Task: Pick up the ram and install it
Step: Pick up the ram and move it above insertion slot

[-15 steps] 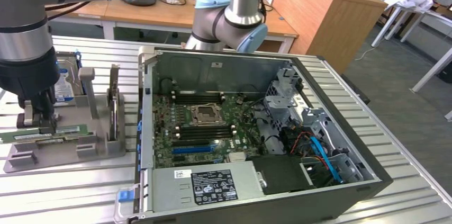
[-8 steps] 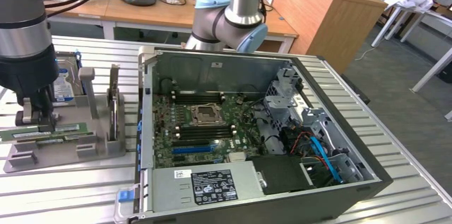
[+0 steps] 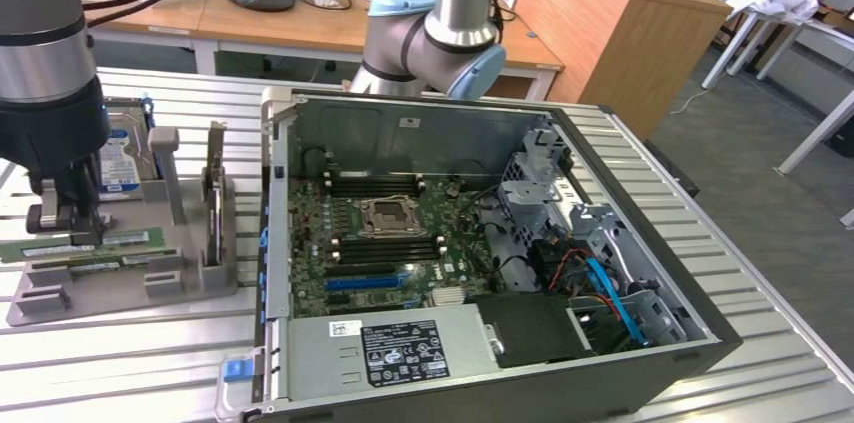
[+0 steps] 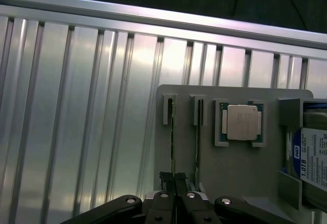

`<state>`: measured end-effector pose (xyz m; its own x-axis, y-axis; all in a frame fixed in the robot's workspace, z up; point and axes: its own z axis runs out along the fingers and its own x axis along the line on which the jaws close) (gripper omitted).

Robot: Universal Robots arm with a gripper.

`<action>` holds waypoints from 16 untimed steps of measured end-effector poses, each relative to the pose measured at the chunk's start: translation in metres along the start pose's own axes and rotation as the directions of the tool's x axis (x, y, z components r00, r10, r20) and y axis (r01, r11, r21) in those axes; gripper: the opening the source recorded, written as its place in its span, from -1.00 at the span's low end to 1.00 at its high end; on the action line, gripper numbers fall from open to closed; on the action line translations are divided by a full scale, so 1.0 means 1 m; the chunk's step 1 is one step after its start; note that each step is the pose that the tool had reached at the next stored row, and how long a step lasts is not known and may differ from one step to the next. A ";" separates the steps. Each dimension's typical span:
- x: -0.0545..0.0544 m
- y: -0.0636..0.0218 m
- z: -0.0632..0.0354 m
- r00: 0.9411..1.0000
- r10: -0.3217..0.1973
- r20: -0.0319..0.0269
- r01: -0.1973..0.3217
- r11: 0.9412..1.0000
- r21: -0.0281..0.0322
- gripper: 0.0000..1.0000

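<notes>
Two long green ram sticks are on edge at the exterior view's left, one point(image 3: 134, 240) in the slots of a grey holder, the other point(image 3: 140, 260) held above it. My gripper point(image 3: 64, 228) stands straight down over them. In the wrist view its black fingers point(image 4: 164, 198) are shut on the thin edge of the ram point(image 4: 172, 132) that lies farther from the square silvery processor point(image 4: 241, 121). That stick is lifted out of its slots. The second stick point(image 4: 197, 142) runs parallel, just beside the fingers. The open computer case point(image 3: 694, 333), with its motherboard point(image 3: 387, 243), lies to the exterior view's right.
A hard drive point(image 3: 120, 158) with a blue-white label stands in the holder behind the sticks, next to tall grey posts point(image 3: 167, 173). A second robot arm point(image 3: 434, 38) stands behind the case. The ribbed metal table point(image 4: 76, 121) stretches out around the holder.
</notes>
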<state>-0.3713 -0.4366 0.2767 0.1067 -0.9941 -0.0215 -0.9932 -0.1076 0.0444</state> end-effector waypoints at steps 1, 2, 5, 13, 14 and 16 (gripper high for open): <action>0.000 0.0000 -0.0007 1.000 0.000 0.000 0.000 1.000 0.000 -0.77; 0.000 0.0001 -0.0014 1.000 0.000 0.000 0.000 1.000 0.000 -0.77; 0.000 0.0003 -0.0064 1.000 0.000 0.000 0.000 1.000 0.000 -0.77; 0.000 0.0006 -0.0133 1.000 0.000 0.000 0.000 1.000 0.000 -0.77; 0.000 0.0006 -0.0139 1.000 0.000 0.000 0.000 1.000 0.000 -0.77; 0.000 0.0007 -0.0152 1.000 0.000 0.000 0.000 1.000 0.000 -0.77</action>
<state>-0.3712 -0.4366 0.2919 0.1068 -0.9941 -0.0215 -0.9932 -0.1076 0.0444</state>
